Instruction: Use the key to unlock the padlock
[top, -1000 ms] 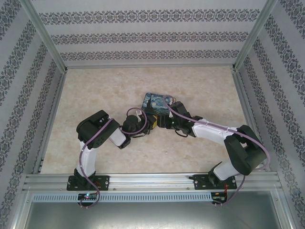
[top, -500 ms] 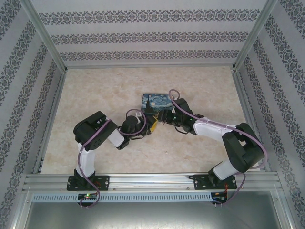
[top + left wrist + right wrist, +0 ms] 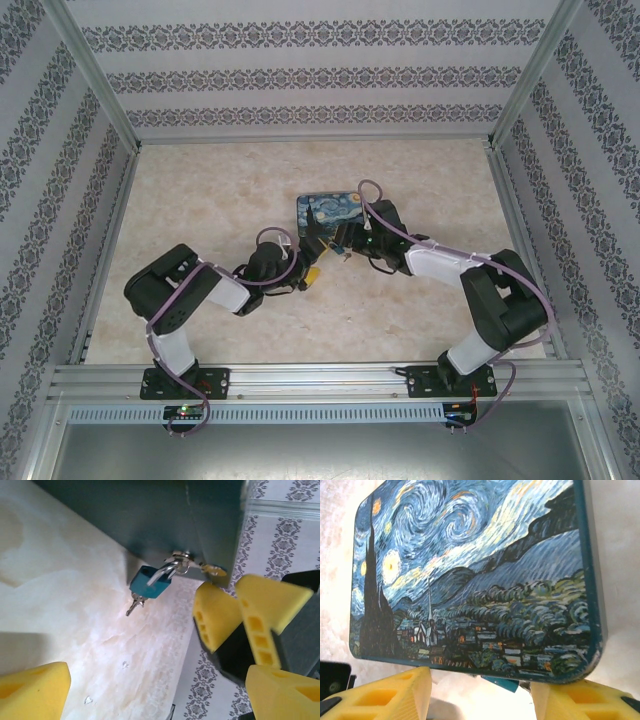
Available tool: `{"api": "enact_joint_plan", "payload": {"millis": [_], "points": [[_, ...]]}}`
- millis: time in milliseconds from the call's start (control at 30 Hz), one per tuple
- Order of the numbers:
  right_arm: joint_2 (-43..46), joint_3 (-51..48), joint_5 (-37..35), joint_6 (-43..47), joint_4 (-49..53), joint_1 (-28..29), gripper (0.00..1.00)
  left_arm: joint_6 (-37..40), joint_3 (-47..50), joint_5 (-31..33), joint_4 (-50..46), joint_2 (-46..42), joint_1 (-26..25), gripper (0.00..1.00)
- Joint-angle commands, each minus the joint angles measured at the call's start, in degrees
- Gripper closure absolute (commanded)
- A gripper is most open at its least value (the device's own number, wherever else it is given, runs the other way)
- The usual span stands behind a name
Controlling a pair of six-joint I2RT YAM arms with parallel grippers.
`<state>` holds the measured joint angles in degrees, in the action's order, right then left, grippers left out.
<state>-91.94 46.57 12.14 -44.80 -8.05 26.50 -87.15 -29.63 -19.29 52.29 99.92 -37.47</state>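
The little blue padlock (image 3: 150,582) hangs from a silver catch (image 3: 179,560) on the side of the painted tin (image 3: 470,570), just above the middle of the left wrist picture. The small key (image 3: 134,603) sticks out of its bottom, pointing to the lower left over the pale table (image 3: 60,580). The left gripper (image 3: 157,680) is wide open and holds nothing. Its yellow fingers (image 3: 30,690) sit in the bottom corners. The right gripper (image 3: 475,695) is about half open at the bottom of its picture, close to the tin's near edge, and holds nothing.
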Motion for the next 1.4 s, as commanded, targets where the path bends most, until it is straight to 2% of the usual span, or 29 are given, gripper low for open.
{"api": "enact_joint_plan", "payload": {"millis": [0,167,333,433,700,967,1367], "points": [[-1.4,3.3,4.0,2.2,-2.0,-1.4,0.45,5.5,-2.4,0.7,-11.0,-4.9,0.3,0.08],[-0.6,3.2,7.5,5.3,-2.4,-2.2,0.46,14.6,-9.9,0.9,-28.0,-11.9,2.0,0.04],[0.9,-0.3,8.2,7.1,-3.5,-2.5,0.47,24.3,-20.0,0.7,-45.3,-14.7,5.0,0.03],[1.0,-2.4,7.8,7.4,-4.6,-2.8,0.48,30.0,-26.5,0.6,-54.3,-14.0,7.2,0.02],[-0.8,-4.8,8.5,9.4,-6.8,-3.7,0.53,42.3,-42.4,0.2,-70.9,-7.7,13.0,0.02],[-4.6,-4.1,10.8,12.4,-7.7,-3.8,0.58,50.0,-52.2,2.3,-80.6,0.0,14.4,0.02],[-8.3,-3.1,11.4,13.3,-8.6,-3.8,0.62,51.0,-54.1,1.0,-81.3,5.1,14.6,0.02]]}}
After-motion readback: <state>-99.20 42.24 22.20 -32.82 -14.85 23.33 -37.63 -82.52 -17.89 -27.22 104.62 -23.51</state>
